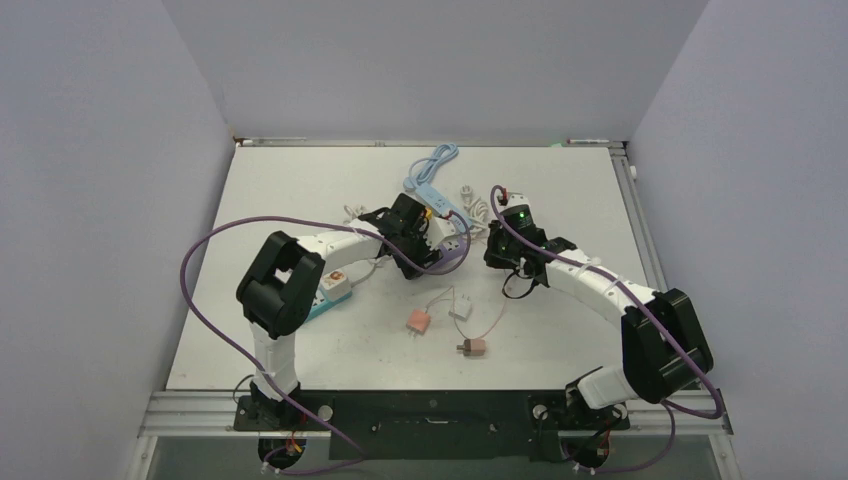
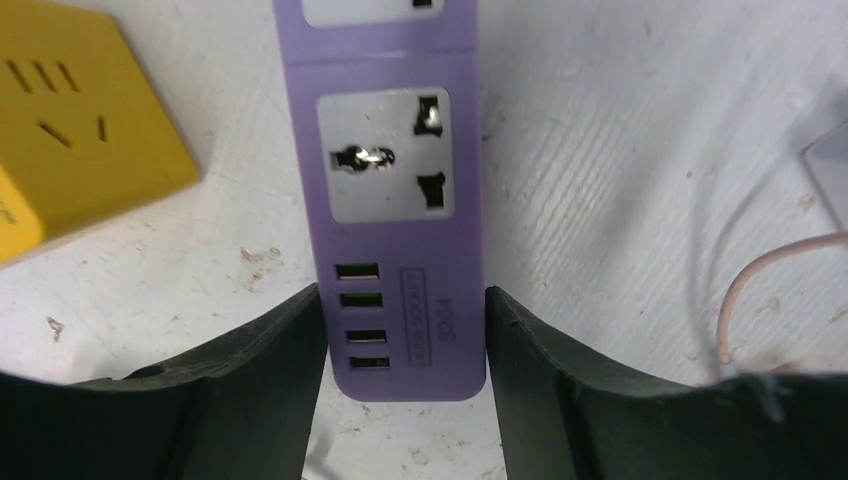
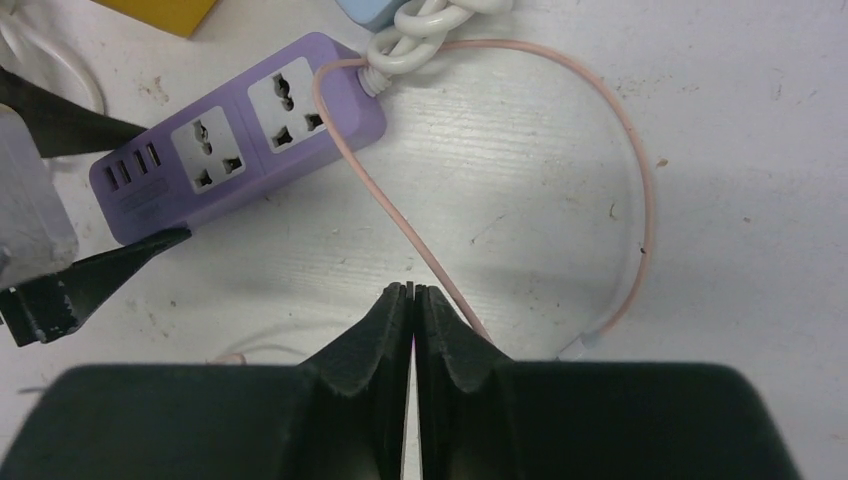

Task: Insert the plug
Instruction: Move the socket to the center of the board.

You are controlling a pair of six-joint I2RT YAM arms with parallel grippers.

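Observation:
The purple power strip (image 2: 385,150) lies flat on the white table, with two sockets and several USB ports at its near end. My left gripper (image 2: 402,295) is closing on that USB end, one finger against each side. The strip also shows in the right wrist view (image 3: 240,150) and the top view (image 1: 452,250). My right gripper (image 3: 413,290) is shut to the right of the strip, above the table. A thin edge shows between its tips. A pink cable (image 3: 630,170) loops from behind its right finger. I cannot see the plug itself.
A yellow socket cube (image 2: 70,110) sits behind the strip. A blue power strip (image 1: 425,185) with a blue cord lies behind. A pink adapter (image 1: 418,321), a white one (image 1: 461,310) and a brown one (image 1: 474,347) lie in front. A white-teal strip (image 1: 335,285) lies under the left arm.

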